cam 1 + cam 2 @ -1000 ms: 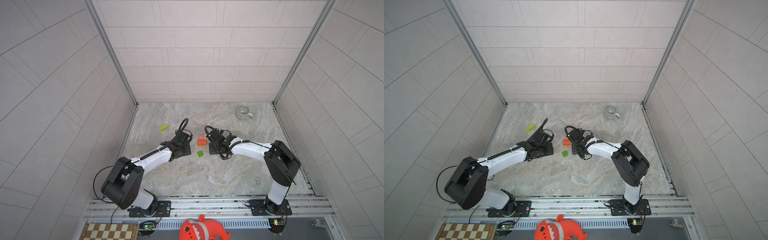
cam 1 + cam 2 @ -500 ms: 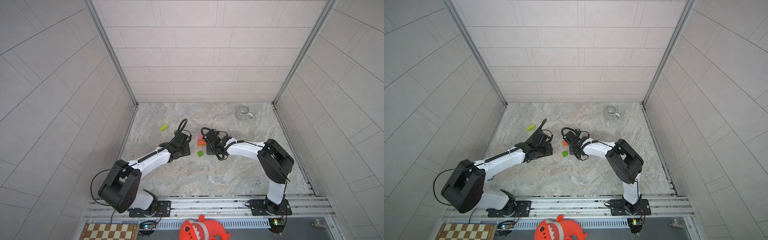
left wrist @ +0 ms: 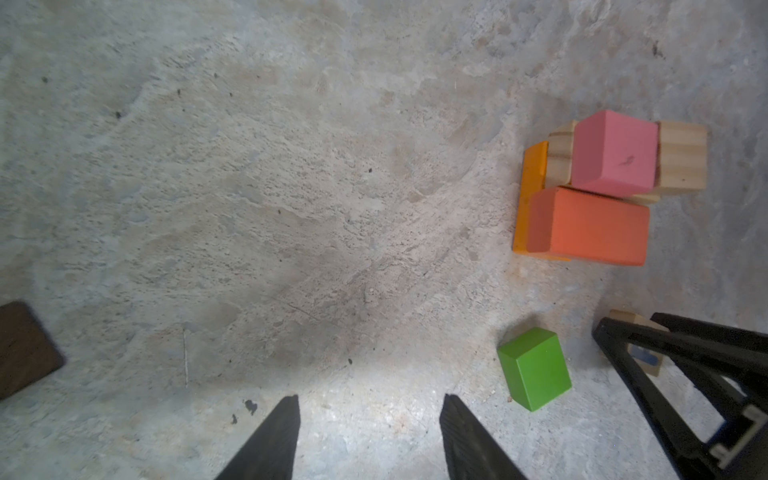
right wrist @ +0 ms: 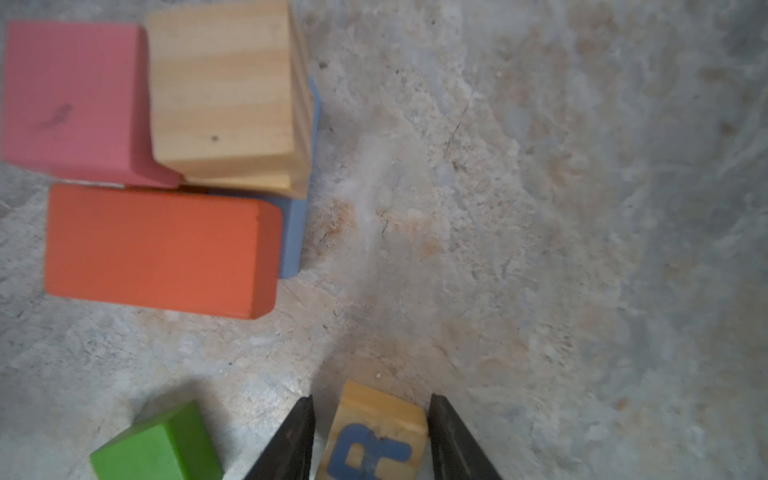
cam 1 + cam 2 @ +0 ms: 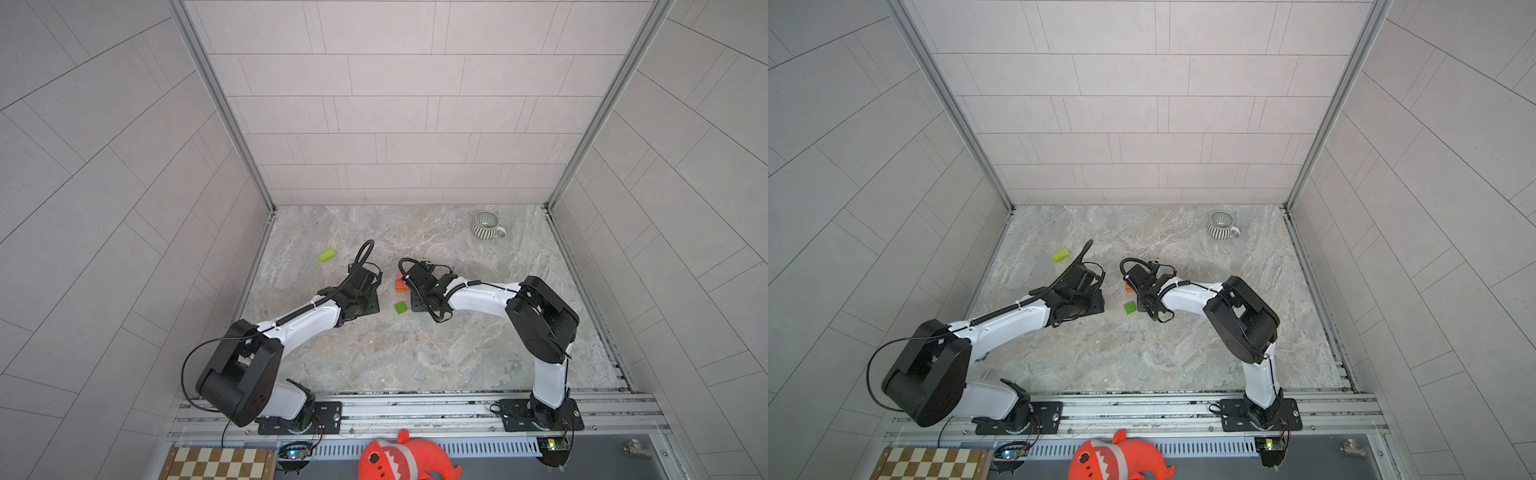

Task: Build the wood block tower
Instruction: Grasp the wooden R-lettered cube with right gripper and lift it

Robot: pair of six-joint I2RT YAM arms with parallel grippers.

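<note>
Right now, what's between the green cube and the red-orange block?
Nothing; the left wrist view shows bare tabletop between green cube and red-orange block.

Blue letter "R" painted on tan lettered block (image 4: 376,434).

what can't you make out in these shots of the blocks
Lettered block: right wrist view, cut by the frame edge; whether the right gripper touches it is unclear.
Blue block: same view, mostly under the orange block and tan block.
Dark brown block: left wrist view, cut by the frame edge.
</note>
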